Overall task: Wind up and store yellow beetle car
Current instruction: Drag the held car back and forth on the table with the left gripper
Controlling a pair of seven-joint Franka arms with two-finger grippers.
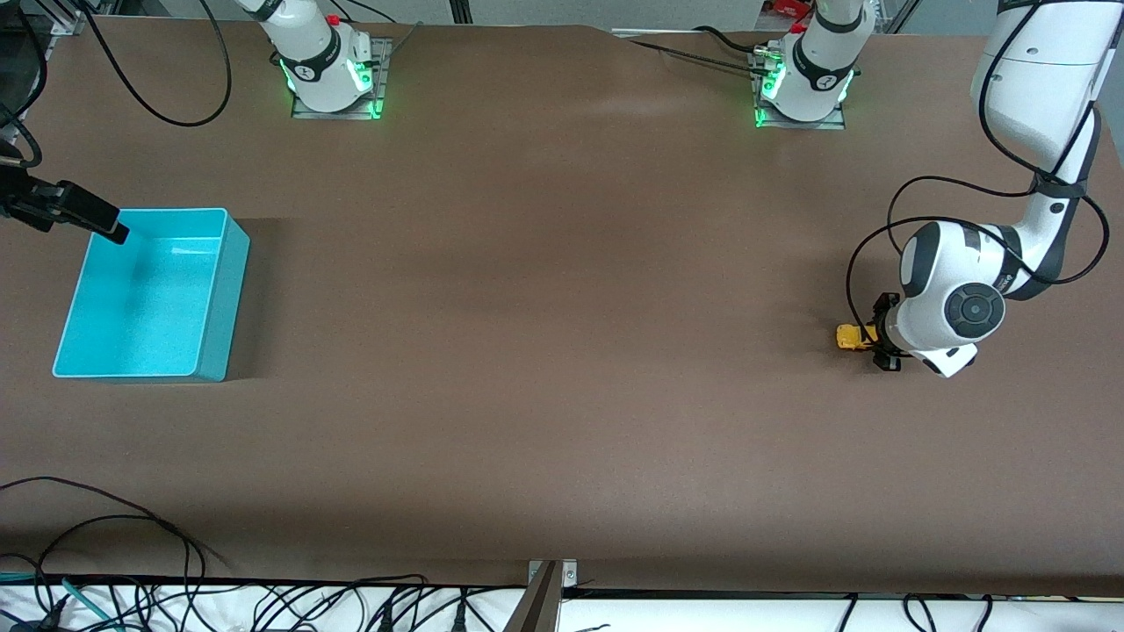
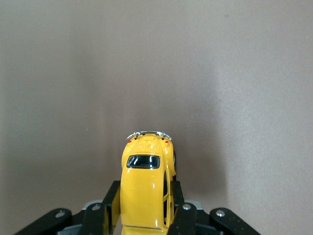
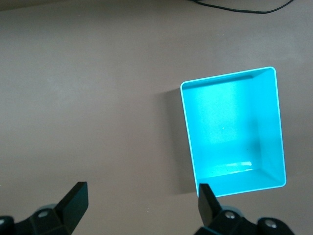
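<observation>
The yellow beetle car (image 1: 850, 336) is at the left arm's end of the table, its rounded roof and dark window showing in the left wrist view (image 2: 144, 176). My left gripper (image 1: 882, 341) is shut on the car's sides, a black finger on each flank (image 2: 144, 200), low at the table surface. I cannot tell whether the wheels touch the table. The turquoise bin (image 1: 221, 290) stands empty at the right arm's end. My right gripper (image 1: 110, 230) hangs open and empty over the bin's edge; in the right wrist view (image 3: 142, 196) its fingers stand wide apart beside the bin (image 3: 244, 183).
Brown table surface (image 1: 544, 351) spreads between the car and the bin. Loose black cables (image 1: 132, 527) lie along the table edge nearest the front camera. The two arm bases (image 1: 329, 66) stand along the edge farthest from the front camera.
</observation>
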